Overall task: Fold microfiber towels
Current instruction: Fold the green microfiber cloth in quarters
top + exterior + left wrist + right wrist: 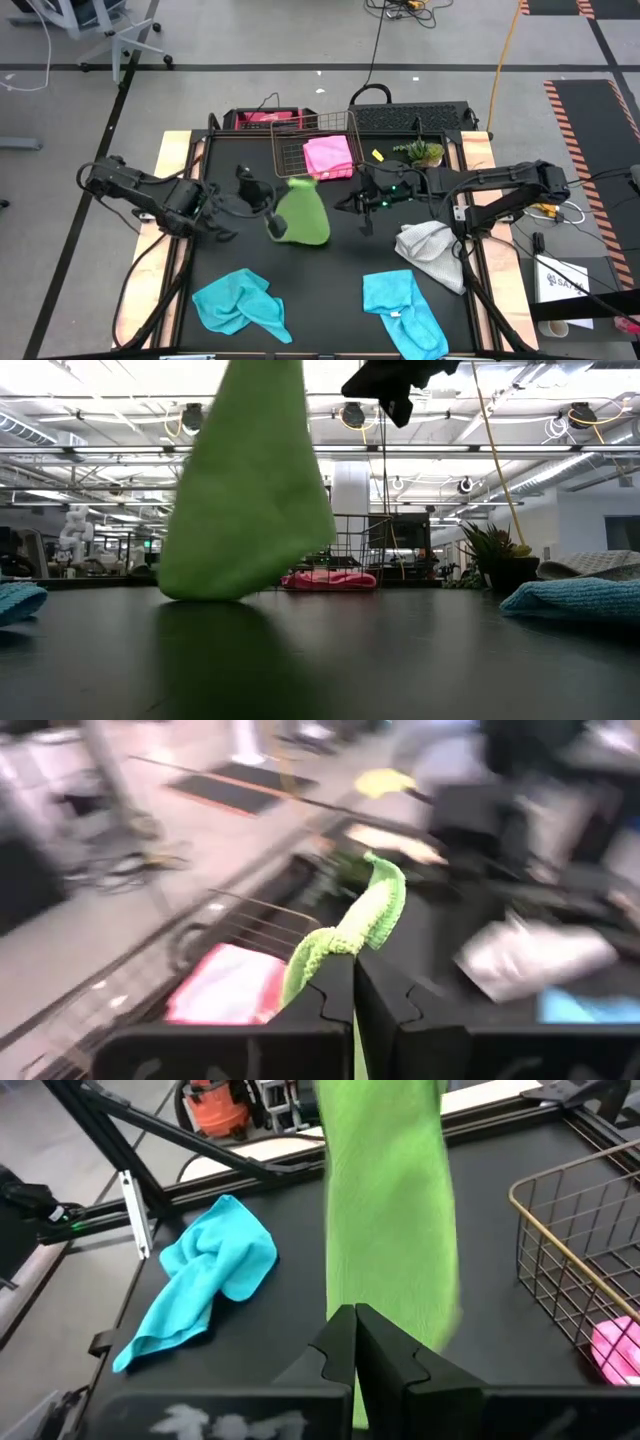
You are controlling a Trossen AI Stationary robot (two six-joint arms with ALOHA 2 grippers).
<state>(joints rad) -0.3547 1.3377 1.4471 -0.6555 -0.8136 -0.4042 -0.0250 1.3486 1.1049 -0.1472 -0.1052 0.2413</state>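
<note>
The left tool [352, 982] is pinched tight on one edge of the green towel [300, 213], which hangs from it in the air just in front of the basket [315, 140], its lowest corner touching or nearly touching the tabletop [340, 270]. The right tool [355, 1342] is closed too, a small gap short of the cloth on the side away from the left arm. The right wrist view shows green directly beyond its fingertips, but no fabric is caught between them.

That is the main risk. While only the left tool holds it, the towel will keep dangling in a narrow bunch and any attempt to spread it flat will drag it into a heap. A thin pinch on plush fabric could also slip under a quick swing.

The basket stands just behind the hanging cloth, with the pink towel [328, 156] inside; a backward swing could snag the green corner on its wire rim.

The grey towel [432, 250] lies just in front of the right arm, and two blue towels [240, 302] sit crumpled well in front of the basket, one to each side. Laying the green one down too far forward could overlap them.
</note>
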